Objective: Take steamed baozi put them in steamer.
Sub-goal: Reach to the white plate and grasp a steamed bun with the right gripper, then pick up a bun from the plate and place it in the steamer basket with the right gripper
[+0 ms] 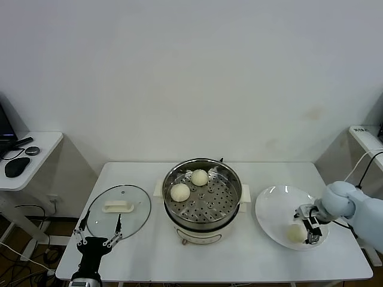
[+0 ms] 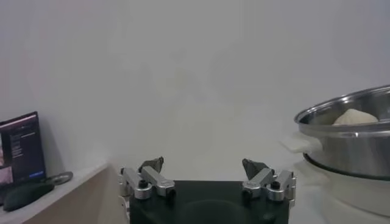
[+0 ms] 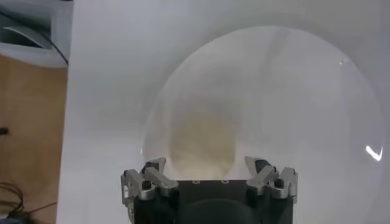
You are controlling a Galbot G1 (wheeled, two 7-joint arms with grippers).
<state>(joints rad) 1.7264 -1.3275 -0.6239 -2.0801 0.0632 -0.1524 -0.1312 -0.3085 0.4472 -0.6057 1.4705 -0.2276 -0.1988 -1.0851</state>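
The steel steamer (image 1: 226,202) stands at the middle of the table with two steamed baozi in it, one at the left (image 1: 180,192) and one at the back (image 1: 200,177). A third baozi (image 1: 295,232) lies on the near part of the white plate (image 1: 274,206) to the right. My right gripper (image 1: 310,230) is down over that baozi. In the right wrist view the baozi (image 3: 202,141) sits between the spread fingers of the right gripper (image 3: 205,164), open, with a gap on each side. My left gripper (image 1: 96,237) waits open and empty at the table's front left corner.
A flat glass lid (image 1: 118,210) with a white handle lies left of the steamer, just beyond the left gripper. The left wrist view shows the steamer's wall (image 2: 353,143) and a baozi top (image 2: 354,117). A side desk (image 1: 24,156) with a mouse stands far left.
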